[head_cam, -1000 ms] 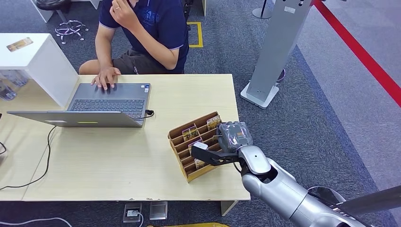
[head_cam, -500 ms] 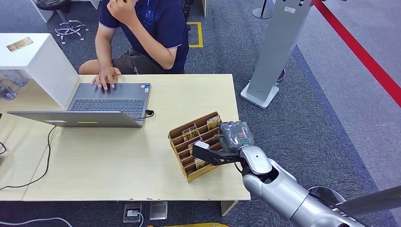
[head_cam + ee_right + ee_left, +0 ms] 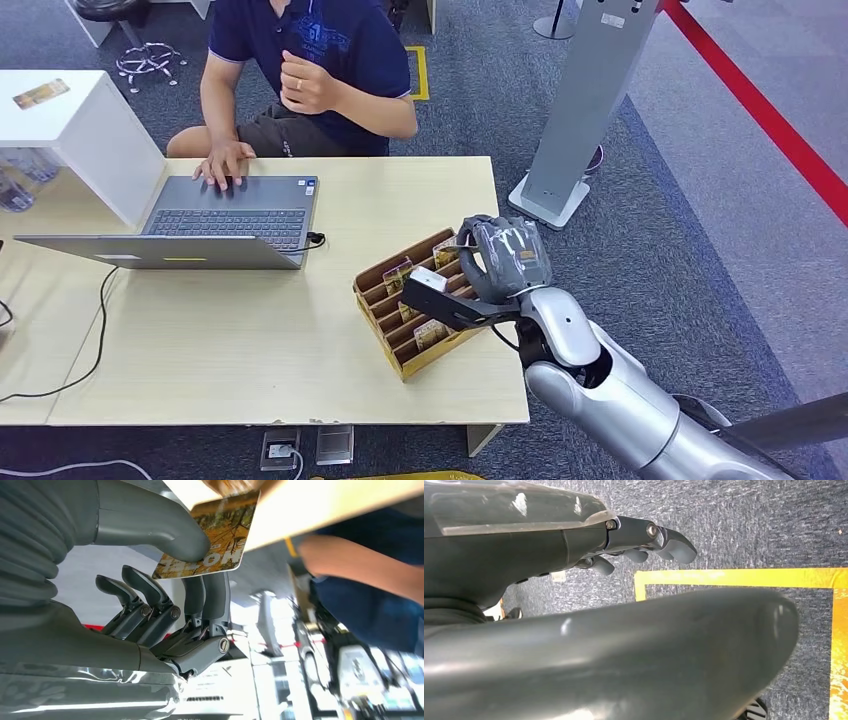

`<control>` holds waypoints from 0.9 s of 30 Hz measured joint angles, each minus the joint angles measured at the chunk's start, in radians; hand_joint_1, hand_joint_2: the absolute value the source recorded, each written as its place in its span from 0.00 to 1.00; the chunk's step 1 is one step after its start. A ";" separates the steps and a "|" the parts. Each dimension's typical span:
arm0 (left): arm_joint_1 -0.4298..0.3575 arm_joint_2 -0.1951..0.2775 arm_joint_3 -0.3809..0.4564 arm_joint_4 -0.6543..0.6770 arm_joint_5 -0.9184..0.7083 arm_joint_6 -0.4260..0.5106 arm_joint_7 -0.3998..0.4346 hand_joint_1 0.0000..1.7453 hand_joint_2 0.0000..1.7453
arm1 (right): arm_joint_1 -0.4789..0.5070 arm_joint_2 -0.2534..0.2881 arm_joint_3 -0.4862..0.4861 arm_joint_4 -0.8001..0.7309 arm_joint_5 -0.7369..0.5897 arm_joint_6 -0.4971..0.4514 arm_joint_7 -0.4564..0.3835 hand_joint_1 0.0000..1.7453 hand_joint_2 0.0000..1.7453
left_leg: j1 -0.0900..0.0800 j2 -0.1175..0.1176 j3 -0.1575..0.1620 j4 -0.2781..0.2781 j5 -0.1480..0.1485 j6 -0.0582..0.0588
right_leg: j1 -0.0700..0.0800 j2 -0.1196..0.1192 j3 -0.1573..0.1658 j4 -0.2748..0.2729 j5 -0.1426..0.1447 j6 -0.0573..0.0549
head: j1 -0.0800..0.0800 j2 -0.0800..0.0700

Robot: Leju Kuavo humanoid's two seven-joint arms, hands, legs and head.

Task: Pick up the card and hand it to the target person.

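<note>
Over the wooden rack (image 3: 415, 310) near the desk's (image 3: 300, 340) front right corner, the right hand (image 3: 480, 275) grasps a card (image 3: 428, 280). In the head view the card sits at the thumb tip, raised above the rack's slots, with more cards (image 3: 432, 335) standing in the rack beneath it. From the right wrist, the card (image 3: 210, 535) is pinched between the thick grey thumb (image 3: 155, 527) on one face and darker fingers (image 3: 212, 597) on the other; its printed face shows autumn-coloured foliage and large pale letters. The other fingers curl loosely, clear of the card. The rack lies at an angle to the desk edge, its tiers stepping up away from the robot.

Across the desk from the rack, a person (image 3: 310, 60) in a dark blue shirt sits at the far edge. One of their hands (image 3: 225, 165) rests on the keyboard of an open laptop (image 3: 200, 225), well apart from the rack; the other hand (image 3: 300, 85) is raised in a loose fist at the chest. A black cable (image 3: 100, 330) runs from the laptop over the desk toward the near edge.

Far from the rack, the left hand (image 3: 644, 540) hangs over grey carpet marked with yellow tape (image 3: 734, 577). Its fingers are bent inward and hold nothing.
</note>
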 joint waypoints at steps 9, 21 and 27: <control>-0.001 -0.004 0.000 0.000 -0.017 0.000 -0.009 0.00 0.00 | -0.107 0.023 0.004 -0.018 -0.141 -0.048 -0.089 1.00 1.00 | 0.000 0.000 -0.001 0.000 0.000 0.000 | 0.000 0.000 0.000 0.000 0.000 0.000 | 0.001 0.000; -0.012 -0.005 -0.001 0.000 -0.010 0.002 -0.008 0.00 0.00 | -0.298 0.325 0.122 0.607 -0.184 -0.142 -0.301 1.00 1.00 | 0.001 -0.002 -0.003 0.000 0.001 -0.001 | 0.001 -0.001 -0.001 0.002 0.000 -0.001 | 0.000 0.000; -0.010 -0.005 -0.001 0.000 0.005 0.009 0.007 0.00 0.00 | -0.326 0.425 0.163 0.787 -0.179 -0.150 -0.306 0.25 1.00 | 0.001 -0.002 -0.004 0.000 0.001 -0.001 | 0.001 -0.001 -0.003 0.002 0.000 -0.001 | 0.001 0.000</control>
